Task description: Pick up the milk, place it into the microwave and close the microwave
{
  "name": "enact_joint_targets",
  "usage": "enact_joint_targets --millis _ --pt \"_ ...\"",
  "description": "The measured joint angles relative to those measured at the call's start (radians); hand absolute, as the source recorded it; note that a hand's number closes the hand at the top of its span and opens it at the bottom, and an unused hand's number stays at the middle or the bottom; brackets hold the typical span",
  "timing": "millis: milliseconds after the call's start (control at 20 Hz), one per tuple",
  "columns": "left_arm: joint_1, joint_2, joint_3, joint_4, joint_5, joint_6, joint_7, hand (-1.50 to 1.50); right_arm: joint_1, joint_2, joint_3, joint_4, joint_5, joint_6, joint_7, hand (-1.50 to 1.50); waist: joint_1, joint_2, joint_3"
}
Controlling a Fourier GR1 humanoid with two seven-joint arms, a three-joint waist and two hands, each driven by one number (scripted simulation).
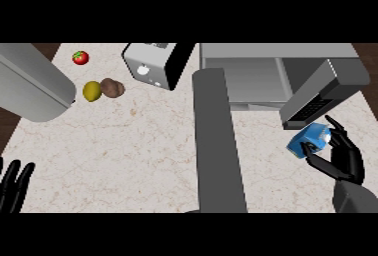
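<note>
Holding the milk carton (311,140) in my right hand (341,159), fingers and thumb curled round its right side, carton blue with a white patch, tilted. It sits off the tabletop (125,150) as far as I can judge, near the right edge of the view, just below the microwave's keypad panel.

Right forearm comes up from the lower right corner; hand upright, palm toward the carton, one finger raised above its top.

Step in hand: pick-up looks done, carry into the microwave (258,75) is on. Door hangs open toward me, left of the carton. Cavity shows grey, up and to the left of the carton.

Next move, as I judge it: lift the carton clear of the keypad panel's lower edge, swing left round it, then forward into the cavity. Risk is clipping the door on the way. Then release, withdraw, push the door shut.

Left hand (15,182) rests at the lower left edge, fingers straight and up, holding nothing.

Further out: toaster (151,65) left of the microwave; tomato (80,57), lemon (91,91) and a brown round item (112,87) beyond it, well apart from the work.
</note>
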Motion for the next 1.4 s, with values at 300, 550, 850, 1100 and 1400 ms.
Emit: enact_joint_targets --millis 300,550,850,1100,1400 --pt "0.013 0.004 0.015 -0.017 0.017 -0.010 0.010 -1.50 -0.030 0.030 -0.004 -0.043 -0.027 -0.011 -0.011 1.50 -0.003 -0.004 -0.001" --pt "0.033 0.005 0.035 -0.006 0.034 -0.040 -0.011 -1.50 0.008 0.056 0.039 -0.107 -0.022 0.021 -0.025 1.50 -0.003 -0.005 -0.002" --pt "0.029 0.009 0.058 0.007 0.061 -0.048 -0.004 -1.50 0.094 0.099 0.110 -0.257 -0.029 0.069 0.008 1.50 -0.013 -0.009 -0.003" --pt "0.035 0.011 0.054 0.027 0.060 -0.045 -0.024 -1.50 0.132 0.154 0.188 -0.462 -0.030 0.076 0.102 1.50 -0.011 -0.014 -0.007" --pt "0.046 0.009 0.072 0.007 0.077 -0.061 -0.005 -1.50 0.174 0.197 0.264 -0.701 0.021 -0.024 0.252 1.50 -0.004 -0.013 -0.008"
